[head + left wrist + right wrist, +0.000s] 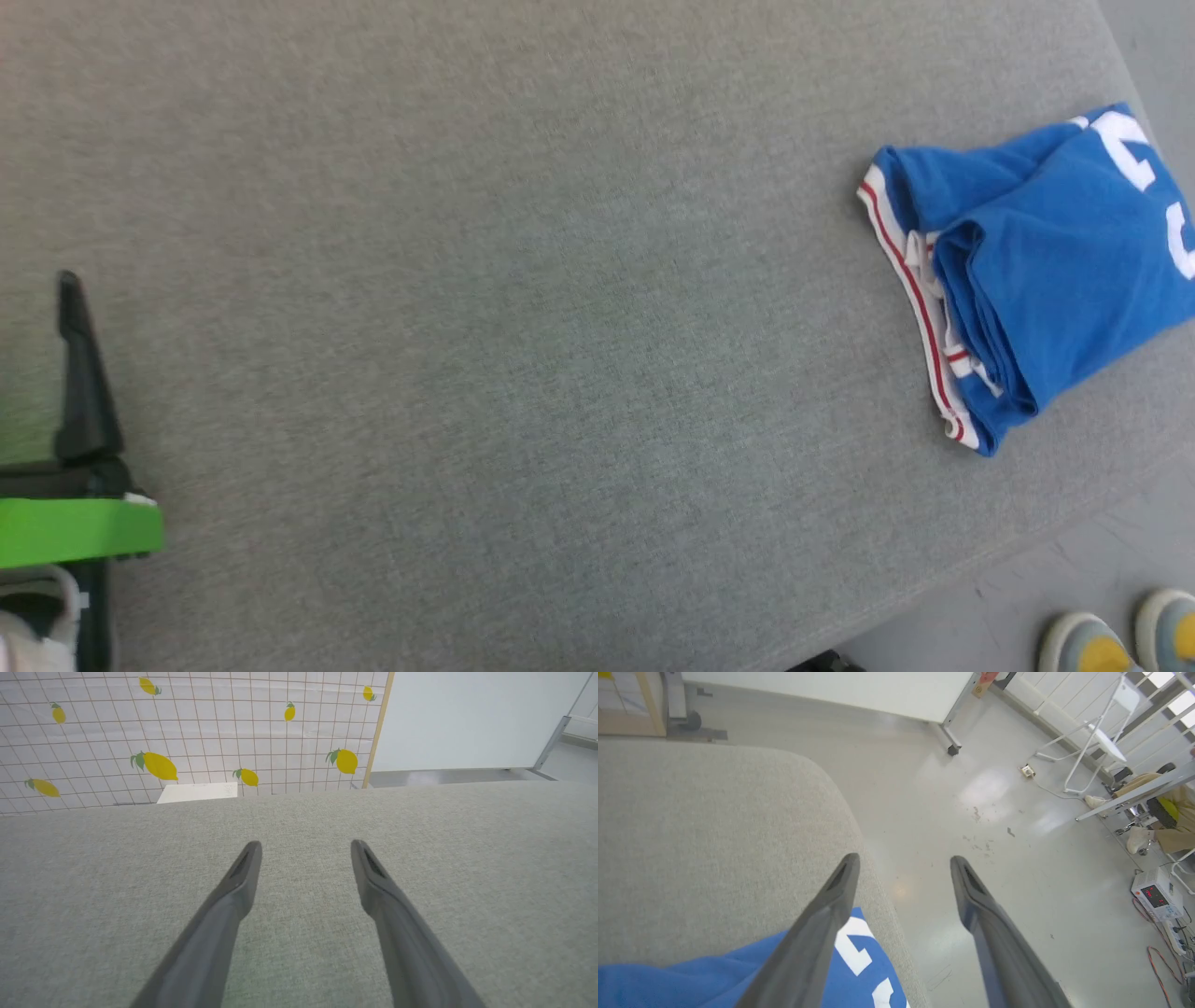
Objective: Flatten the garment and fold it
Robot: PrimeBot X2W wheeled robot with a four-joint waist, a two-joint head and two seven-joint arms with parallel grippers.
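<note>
With left tool and right tool gaping empty, the folded garment lies at the worktop edge, where a snagging finger could drag it off.

Left fingers spread wide, right fingers — likewise

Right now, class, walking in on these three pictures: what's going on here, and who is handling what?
A two-armed robot's job is folding a royal-blue jersey T-shirt with red-and-white stripe trim. It lies folded in a compact bundle near the right edge of the grey fabric-covered table. Neither gripper holds it: the right gripper hangs open above its white-printed corner, and the left gripper is open over bare fabric far to the left. A person's shoes show on the floor nearby.
</note>
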